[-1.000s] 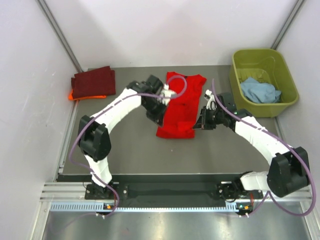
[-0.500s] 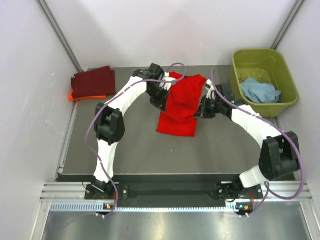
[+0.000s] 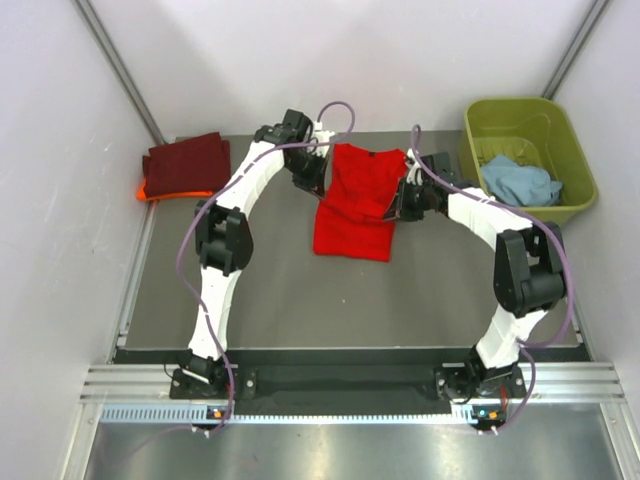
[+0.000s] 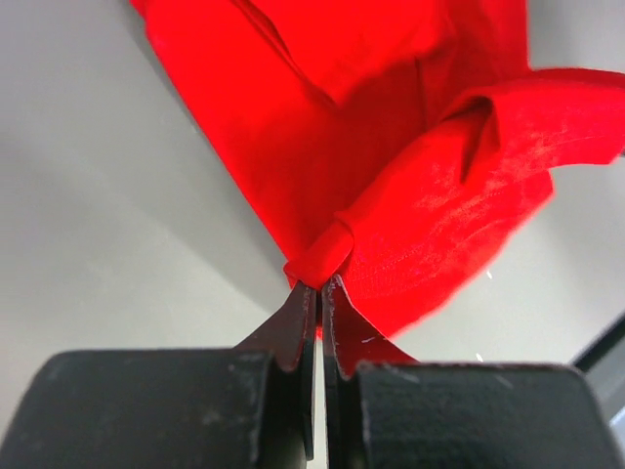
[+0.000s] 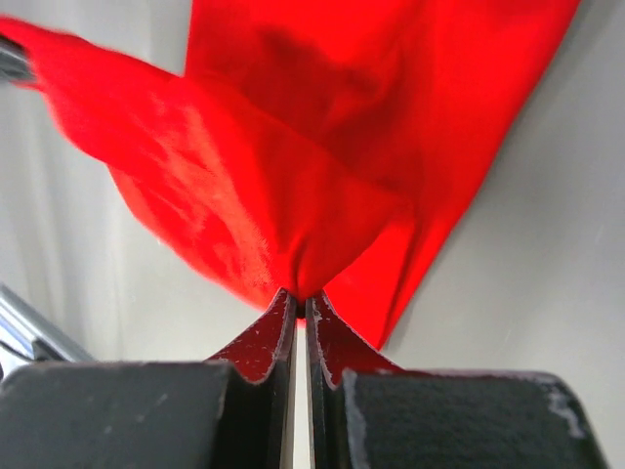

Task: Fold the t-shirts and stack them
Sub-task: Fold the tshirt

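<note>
Clamped on bright red t-shirt [image 3: 352,215] edge by left gripper [image 4: 319,285] | opposite edge pinched tight in right gripper [image 5: 300,295] | near part lying on table [image 3: 260,290] | folded maroon t-shirt [image 3: 188,163] far left

Matt red cloth t-shirt [image 3: 356,202], glossy plastic tub [image 3: 568,133]

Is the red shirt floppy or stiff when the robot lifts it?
Probably floppy: the red t-shirt bunches into folds where the left gripper and right gripper pinch it. It is likely light too, since two small pinches seem enough to lift its edge.
</note>
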You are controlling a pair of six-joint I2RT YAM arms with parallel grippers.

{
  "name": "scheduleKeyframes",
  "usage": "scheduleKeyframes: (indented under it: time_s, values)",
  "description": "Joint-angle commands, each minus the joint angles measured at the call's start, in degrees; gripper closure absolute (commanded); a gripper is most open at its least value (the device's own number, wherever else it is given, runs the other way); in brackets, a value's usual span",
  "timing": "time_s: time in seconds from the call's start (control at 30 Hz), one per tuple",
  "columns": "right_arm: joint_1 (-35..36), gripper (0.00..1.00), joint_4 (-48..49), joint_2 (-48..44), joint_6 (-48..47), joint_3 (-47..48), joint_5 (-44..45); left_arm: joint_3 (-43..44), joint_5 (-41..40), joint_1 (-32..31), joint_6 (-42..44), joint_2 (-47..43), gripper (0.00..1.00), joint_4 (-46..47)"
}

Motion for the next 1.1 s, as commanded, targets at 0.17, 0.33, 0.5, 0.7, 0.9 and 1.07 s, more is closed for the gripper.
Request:
scheduleKeyframes:
  time_s: [0.17,0.33,0.5,0.7,0.9,1.07]
  values:
    - [-1.51,1.0,4.47,4.36,-0.92,8.23,-0.16,4.53,-0.64,-0.15,0.15,5.53,1.0,5.68]
    - [-1.43,1.0,5.08,4.72,-0.92,7.53,0.89,4.53,-1.34,0.03,-0.38,6.59,1.0,9.11]
    - [-1.6,1.0,5.96,4.98,-1.71,6.3,2.04,4.53,-1.96,0.21,-2.4,7.11,1.0,13.15]
    - [-1.6,0.69,6.93,6.47,-4.86,6.73,4.67,3.92,-3.88,0.47,-5.04,7.21,0.69,17.02]
    - [-1.43,0.33,6.67,3.93,-5.76,9.46,5.91,-2.04,-10.4,0.47,-9.43,-3.83,0.48,20.87]
    - [0.59,0.34,7.63,2.78,-1.99,8.58,1.52,-16.46,-1.01,0.3,-13.54,-12.65,0.42,21.43]
